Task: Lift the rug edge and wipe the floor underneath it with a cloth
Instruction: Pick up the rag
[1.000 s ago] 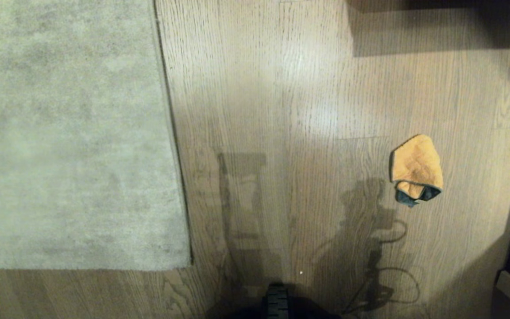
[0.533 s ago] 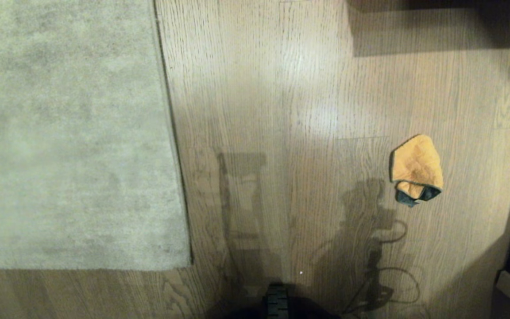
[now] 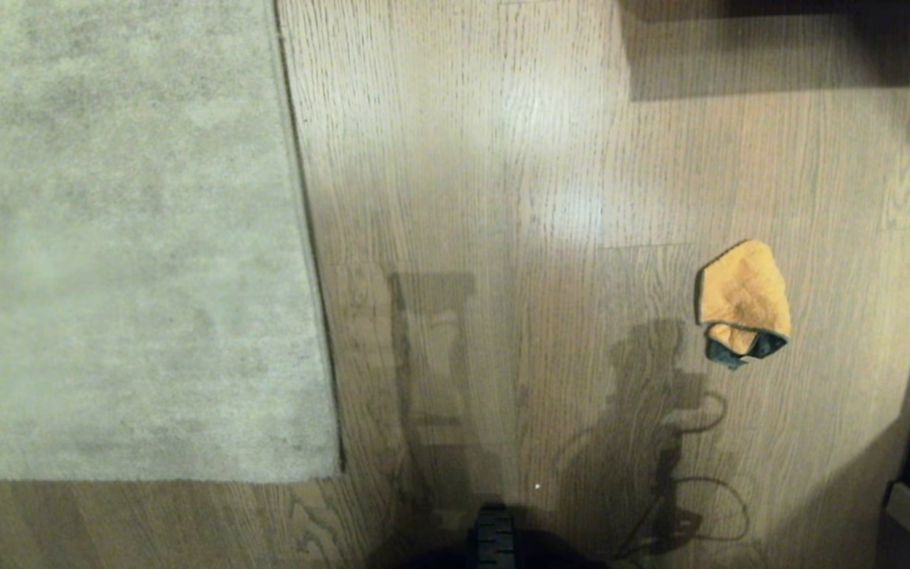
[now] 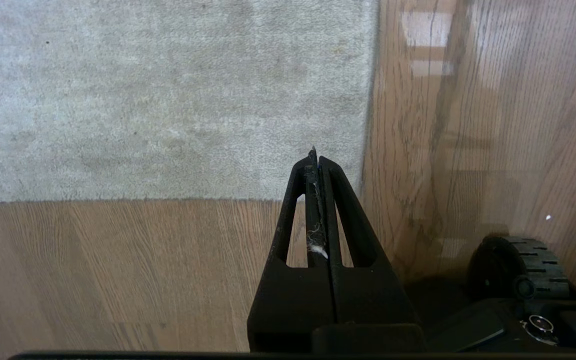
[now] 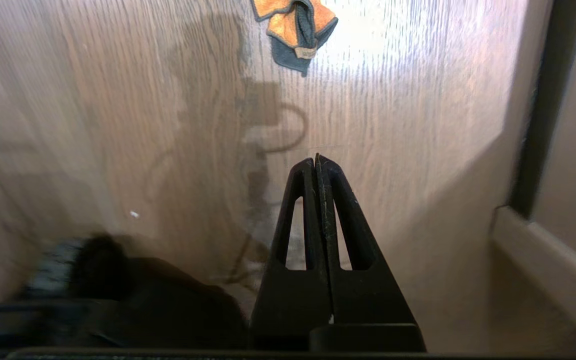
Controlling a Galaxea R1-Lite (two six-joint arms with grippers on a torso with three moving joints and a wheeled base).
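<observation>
The cloth lies on the floor well ahead of the right hand, whose fingers are pressed together, as are the left hand's near the rug edge.

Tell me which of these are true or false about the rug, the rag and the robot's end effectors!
1. The cloth lies on the floor, apart from the rug. True.
2. The rug edge is lifted up. False: it lies flat.
3. The left end effector is shut and holds nothing. True.
4. The right end effector grips the cloth. False: it is shut and empty, with the cloth lying beyond it.
</observation>
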